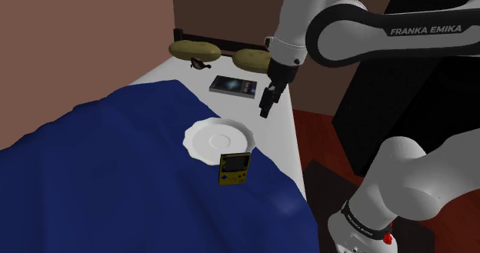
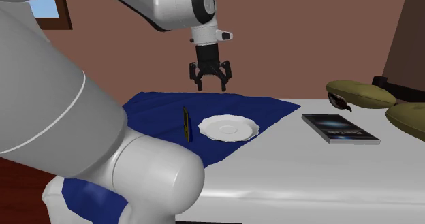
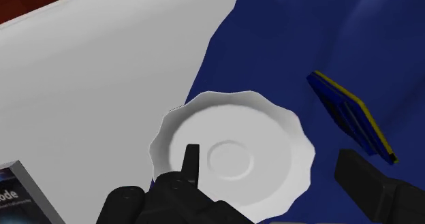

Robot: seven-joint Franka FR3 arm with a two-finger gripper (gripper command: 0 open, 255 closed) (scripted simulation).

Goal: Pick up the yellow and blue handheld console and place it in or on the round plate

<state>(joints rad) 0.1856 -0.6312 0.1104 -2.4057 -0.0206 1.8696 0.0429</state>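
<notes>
Claw (image 2: pixel 210 86): fingers spread wide, nothing between them. It hangs in the air above the bed, roughly over the plate (image 2: pixel 228 127), well clear of everything.

Console (image 1: pixel 233 168): yellow face, blue back. It stands on edge on the blue blanket (image 1: pixel 115 159), just beside the plate and not touching it. In the second exterior view it shows as a thin upright sliver (image 2: pixel 186 125).

Step in hand, as I judge it: the approach to the grasp.
- Shift the claw sideways off the plate until it is over the console.
- Turn the wrist so the fingers face the two flat sides and close across the thin dimension.
- Descend slowly. A body standing on edge on soft cloth probably tips at a nudge.
- Keep the open fingers clear of the plate rim.

Plate: white, scalloped edge, holds nothing.

Further out: a book (image 2: pixel 339 128) on the white sheet and olive pillows (image 1: pixel 196 50) at the head of the bed.
</notes>
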